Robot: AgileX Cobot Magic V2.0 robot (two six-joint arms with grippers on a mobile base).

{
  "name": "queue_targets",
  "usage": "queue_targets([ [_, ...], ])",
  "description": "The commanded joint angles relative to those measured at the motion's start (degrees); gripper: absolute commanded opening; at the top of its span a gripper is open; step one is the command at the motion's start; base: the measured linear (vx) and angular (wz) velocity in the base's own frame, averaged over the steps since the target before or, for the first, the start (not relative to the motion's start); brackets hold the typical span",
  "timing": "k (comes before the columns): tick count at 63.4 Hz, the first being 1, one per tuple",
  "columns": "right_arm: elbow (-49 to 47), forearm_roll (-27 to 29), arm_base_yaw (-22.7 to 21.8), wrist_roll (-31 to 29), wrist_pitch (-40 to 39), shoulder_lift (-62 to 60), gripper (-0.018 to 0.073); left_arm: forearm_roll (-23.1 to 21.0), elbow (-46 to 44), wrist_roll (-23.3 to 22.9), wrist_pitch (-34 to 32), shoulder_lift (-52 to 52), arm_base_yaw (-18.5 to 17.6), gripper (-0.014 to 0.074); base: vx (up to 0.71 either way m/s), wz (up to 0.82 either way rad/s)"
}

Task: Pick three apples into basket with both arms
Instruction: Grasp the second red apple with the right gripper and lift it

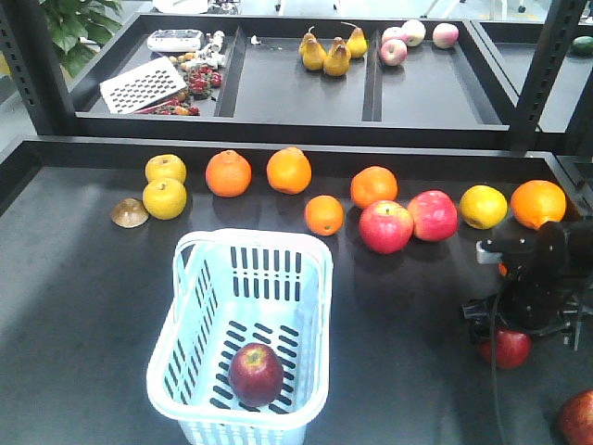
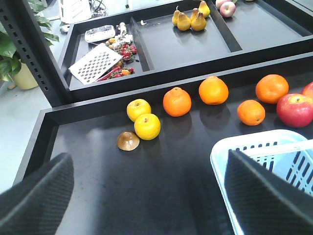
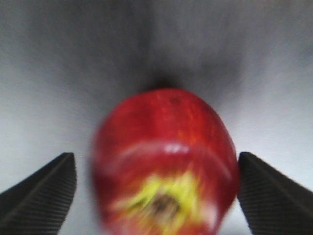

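Observation:
One dark maroon apple (image 1: pixel 256 373) lies in the pale blue basket (image 1: pixel 190 320) at the front middle of the table. My right gripper (image 1: pixel 515 326) hangs over a second dark apple (image 1: pixel 506 349) at the right. In the right wrist view the gripper (image 3: pixel 155 157) is open, with this blurred apple (image 3: pixel 164 147) between its fingers (image 3: pixel 41 196), stem patch towards the camera. A third dark apple (image 1: pixel 580 419) shows at the bottom right corner. My left gripper (image 2: pixel 149 156) is open and empty above bare table, left of the basket rim (image 2: pixel 220 161).
A row of oranges (image 1: pixel 228 173), yellow citrus (image 1: pixel 165 198) and two brighter red apples (image 1: pixel 385 226) runs behind the basket. A brown half-shell (image 1: pixel 130 213) lies at the left. Raised back trays hold pears (image 1: pixel 331 54), pale apples (image 1: pixel 394 51) and a grater (image 1: pixel 143 84).

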Motion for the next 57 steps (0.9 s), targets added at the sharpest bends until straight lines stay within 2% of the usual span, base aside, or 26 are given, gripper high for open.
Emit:
queue_targets([
  [1,-1.3,-0.26,-0.31,-0.2,-1.62,-1.73,0.0567,1.36,-1.62,-0.77,-3.19,-0.24,-0.01,0.0588,0.0,0.0],
  [17,-1.4,-0.26,-0.31,-0.2,-1.96,-2.87,0.0293,1.36,-1.62,-0.77,-3.19,-0.24,-0.01,0.0588,0.0,0.0],
  [24,-1.32,-0.26,-0.24,-0.2,-1.54,-5.44,0.0231,1.36,-1.62,-0.77,-3.19,-0.24,-0.01,0.0588,0.0,0.0],
  [34,-1.32,1.27,-0.13,-1.67,0.45,-12.21,0.0232,1.36,-1.62,-0.77,-3.19,-0.24,-0.01,0.0588,0.0,0.0],
  [45,-1.32,6.52,0.69,-5.59,4.29,-22.29,0.0244,1.36,-1.62,-0.77,-3.19,-0.24,-0.01,0.0588,0.0,0.0],
  [57,-1.32,8.89,8.15,-7.11,9.5,-31.64,0.0244,1.36,-1.62,-0.77,-3.19,-0.24,-0.01,0.0588,0.0,0.0],
])
